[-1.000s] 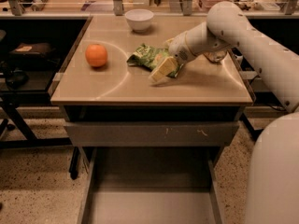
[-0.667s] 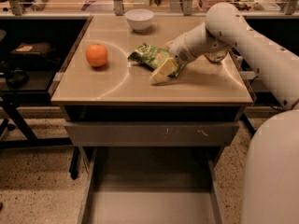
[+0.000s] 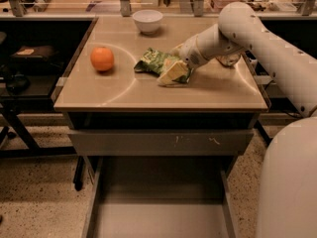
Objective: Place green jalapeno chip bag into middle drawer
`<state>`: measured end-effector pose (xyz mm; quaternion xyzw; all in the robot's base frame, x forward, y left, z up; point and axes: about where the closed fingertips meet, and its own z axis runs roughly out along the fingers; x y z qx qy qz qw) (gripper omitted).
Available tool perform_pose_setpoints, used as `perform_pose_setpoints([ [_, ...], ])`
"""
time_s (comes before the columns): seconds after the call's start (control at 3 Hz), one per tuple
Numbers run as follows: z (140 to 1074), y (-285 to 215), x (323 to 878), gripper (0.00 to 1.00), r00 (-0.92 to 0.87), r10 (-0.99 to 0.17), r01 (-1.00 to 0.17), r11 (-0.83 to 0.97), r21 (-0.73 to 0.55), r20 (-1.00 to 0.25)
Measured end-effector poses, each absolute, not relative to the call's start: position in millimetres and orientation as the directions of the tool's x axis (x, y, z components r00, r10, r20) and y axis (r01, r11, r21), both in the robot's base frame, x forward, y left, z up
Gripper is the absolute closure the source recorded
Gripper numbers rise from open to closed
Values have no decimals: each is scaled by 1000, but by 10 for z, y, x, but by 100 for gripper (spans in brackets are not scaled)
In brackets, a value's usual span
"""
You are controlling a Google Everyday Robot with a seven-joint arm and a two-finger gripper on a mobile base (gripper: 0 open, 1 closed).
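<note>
While the gripper (image 3: pixel 173 72) rested on the right end of the green jalapeno chip bag (image 3: pixel 154 61), near the middle of the worktop (image 3: pixel 124 95), I judged the pick-up to be in hand (whether it had a real grip I could not tell). Next came a firm hold, a lift, then a carry past the front edge into the open middle drawer (image 3: pixel 158 217). I counted one bag, one orange (image 3: pixel 102 59) and one white bowl (image 3: pixel 147 20).
</note>
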<state>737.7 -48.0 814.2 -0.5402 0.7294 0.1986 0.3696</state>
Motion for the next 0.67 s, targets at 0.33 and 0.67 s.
perform_pose_setpoints([
  [0.33,8142,-480,7377,66,-143,-641,-935,337,-110,-754],
  [0.67,8141,-480,7377,89,-143,-641,-935,337,-109,-754],
])
